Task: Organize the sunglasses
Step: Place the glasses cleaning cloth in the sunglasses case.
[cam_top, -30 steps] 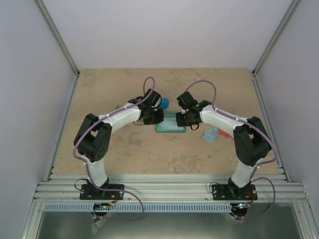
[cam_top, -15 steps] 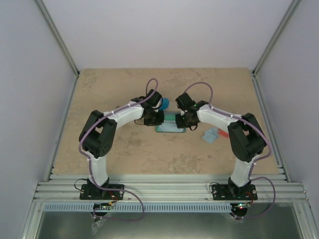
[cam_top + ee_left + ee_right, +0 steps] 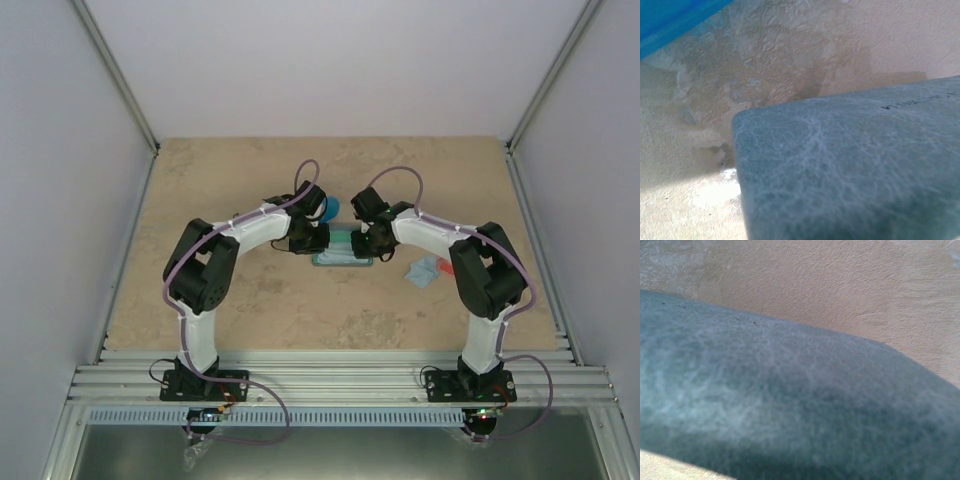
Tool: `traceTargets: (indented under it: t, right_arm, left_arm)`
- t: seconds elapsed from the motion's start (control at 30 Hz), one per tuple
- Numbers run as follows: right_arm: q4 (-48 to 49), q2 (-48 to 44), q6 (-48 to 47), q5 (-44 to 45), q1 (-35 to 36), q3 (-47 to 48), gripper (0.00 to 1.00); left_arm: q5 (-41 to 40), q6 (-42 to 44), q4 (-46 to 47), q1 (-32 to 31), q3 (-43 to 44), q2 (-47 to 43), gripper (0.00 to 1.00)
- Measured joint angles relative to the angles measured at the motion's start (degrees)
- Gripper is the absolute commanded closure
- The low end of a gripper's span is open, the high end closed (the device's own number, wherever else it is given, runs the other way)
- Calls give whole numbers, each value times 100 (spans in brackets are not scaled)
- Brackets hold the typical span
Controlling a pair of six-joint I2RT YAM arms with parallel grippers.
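Pale walls close in a beige, stone-patterned tabletop [image 3: 250, 320], and the action sits at its middle. On the left, the left gripper [image 3: 312, 240] is closed with nothing visibly between its fingers, parked on the left end of the grey-blue case [image 3: 343, 258]. Its wrist view is filled by the case's felt-like lid [image 3: 850, 170], and the glossy blue oval case [image 3: 331, 208] lies just behind. The right gripper [image 3: 368, 240] is closed too, bearing on the right end, where its camera sees the lid [image 3: 765, 405] and the tabletop beyond it. Further right a light blue cloth [image 3: 422, 274] lies near the right arm, with a sliver of the red-orange sunglasses [image 3: 441, 266] showing beside it. Over the last second both elbows have swung inward and the forearms have leaned closer over the case, which has not shifted. That reads as a lid being pressed shut, so the wire-framed pair, seen in no view, is probably already inside. If so, one pair is stowed and the red-orange pair remains to be put away.
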Motion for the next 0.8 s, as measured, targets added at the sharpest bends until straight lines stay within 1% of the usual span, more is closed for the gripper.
traceTargets:
  t: [0.07, 0.2, 0.3, 0.33, 0.37, 0.57, 0.8]
  right_arm:
    - [-2, 4, -4, 4, 0, 0, 91]
    - [-11, 2, -22, 22, -20, 0, 81]
    - [-37, -48, -11, 81, -26, 0, 78]
    - [-48, -87, -9, 101, -26, 0, 78]
    - [-59, -138, -11, 114, -26, 0, 78]
    - [-11, -439, -44, -22, -26, -2, 79]
    - [345, -407, -107, -562, -24, -2, 81]
  left_arm:
    - [-17, 4, -4, 0, 0, 26, 92]
    - [-105, 20, -92, 26, 24, 31, 82]
    - [-197, 24, -160, 48, 68, 26, 73]
    - [-223, 37, -170, 50, 70, 17, 72]
    - [-238, 33, -190, 52, 70, 4, 72]
    - [-208, 31, -179, 52, 57, -146, 81]
    - [223, 48, 264, 52, -83, -273, 83]
